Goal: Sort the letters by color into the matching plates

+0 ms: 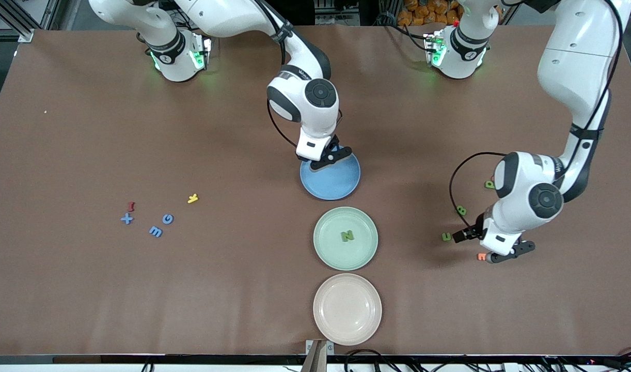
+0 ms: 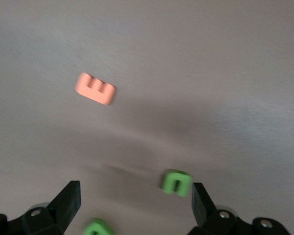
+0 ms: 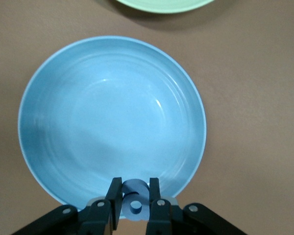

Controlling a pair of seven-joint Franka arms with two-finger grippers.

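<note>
Sitting lowest in the front view, just below centre, the round pale pinkish-beige matte plastic plate lies nearest the camera, bare inside. Just above it the round pale mint-green plate holds a small chunky green letter N. In the lower right of the frame the left gripper hangs low over the table with its fingers spread apart and nothing between them; a small orange letter lies just beside it, shown in the left wrist view as an orange E, with a green letter lying close to one black fingertip. Three green letters run up the right side of the front view: one beside the gripper, one above it, and one at the edge of the arm. At centre left lies a loose cluster: a blue letter lowest, a blue G, a blue plus-shaped piece, a red piece and a yellow Y. Above the green plate, at centre, sits the round blue plate. The right gripper hangs over that plate's upper rim in the front view, its fingers clamped on a small blue ring-shaped letter; the right wrist view shows no letters inside the plate.
</note>
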